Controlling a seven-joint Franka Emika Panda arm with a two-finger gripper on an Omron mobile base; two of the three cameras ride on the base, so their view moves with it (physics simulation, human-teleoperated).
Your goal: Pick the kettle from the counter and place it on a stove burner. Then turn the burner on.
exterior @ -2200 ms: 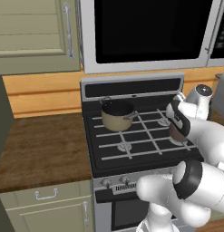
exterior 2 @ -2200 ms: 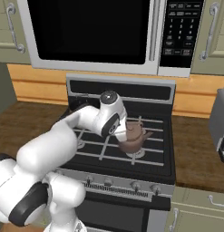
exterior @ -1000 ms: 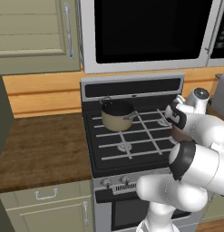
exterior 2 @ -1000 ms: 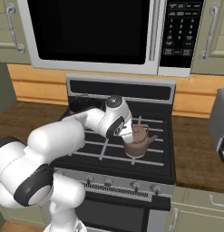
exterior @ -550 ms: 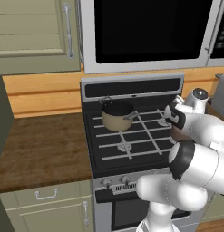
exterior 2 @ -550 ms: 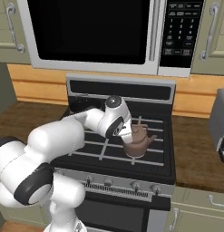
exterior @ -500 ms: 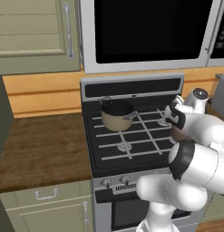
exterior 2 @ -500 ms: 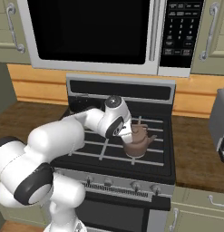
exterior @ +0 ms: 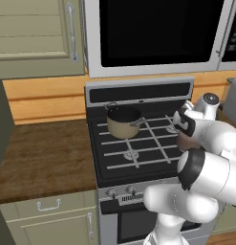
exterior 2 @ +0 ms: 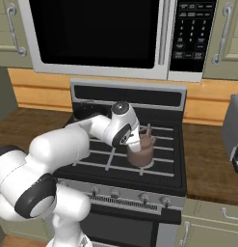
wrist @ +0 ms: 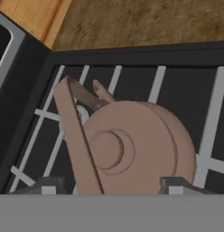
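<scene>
Kettle [exterior 2: 141,150] on stove burner [wrist: 81,113]; counter [exterior: 40,155] beside black cooktop [exterior: 138,165]

The white arm reaches forward and bends down at the wrist. The gripper [wrist: 106,183] points downward, its two fingertips [wrist: 177,183] spread wide apart.

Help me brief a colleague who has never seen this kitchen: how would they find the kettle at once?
Start at the black gas stove under the microwave. The kettle sits on the grate bars on the cooktop's right side, beside the robot's gripper. It is small, squat and reddish-brown with a thin spout, unlike the larger tan saucepan with a dark inside at the back left.
</scene>
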